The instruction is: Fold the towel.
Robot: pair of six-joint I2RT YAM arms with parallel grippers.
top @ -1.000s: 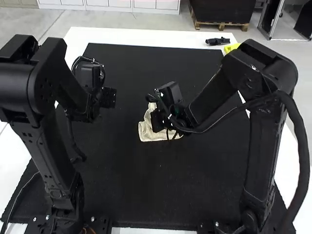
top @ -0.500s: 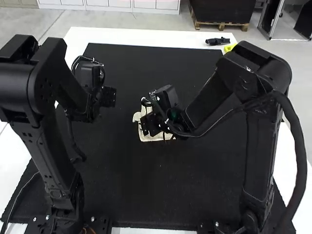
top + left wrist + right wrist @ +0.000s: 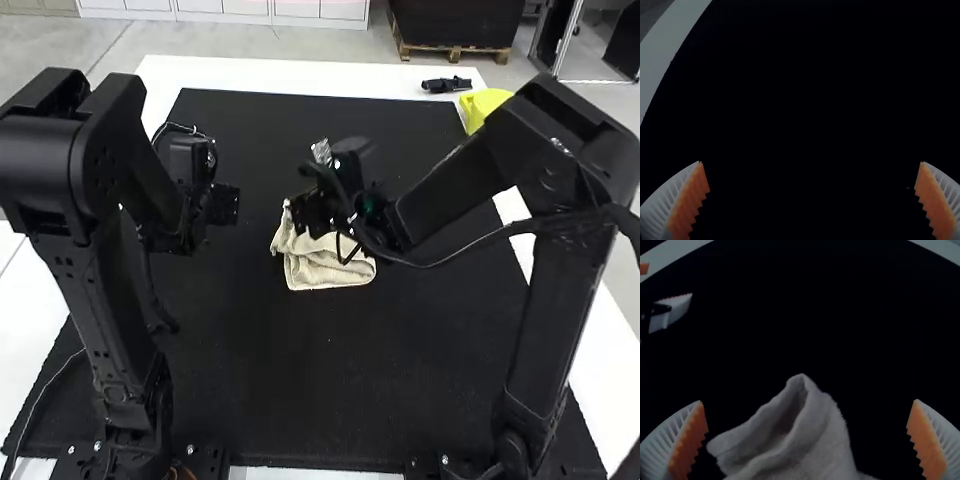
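Observation:
In the high view my left gripper [image 3: 222, 205] is over the mat, left of the towel and apart from it. My right gripper [image 3: 312, 212] is over the far part of the beige towel [image 3: 328, 270], which lies bunched near the mat's middle with a loosely folded near edge. Seen from the left wrist, the left gripper [image 3: 811, 162] is open with bare mat between its fingers. In the right wrist view the right gripper [image 3: 808, 401] stands wide open; the towel [image 3: 820, 450] rises to a creased peak between its fingers, touching neither pad.
A black mat [image 3: 300, 380] covers most of the white table [image 3: 270, 75]. At the far right are a small black object [image 3: 446, 85] and a yellow item [image 3: 484, 106]. The left gripper's white finger [image 3: 677, 307] shows in the right wrist view.
My right gripper went toward the towel's left side, then away toward the far side, and its elbow swung right. More of the towel is uncovered, its left part shifted outward. The left arm barely moved.

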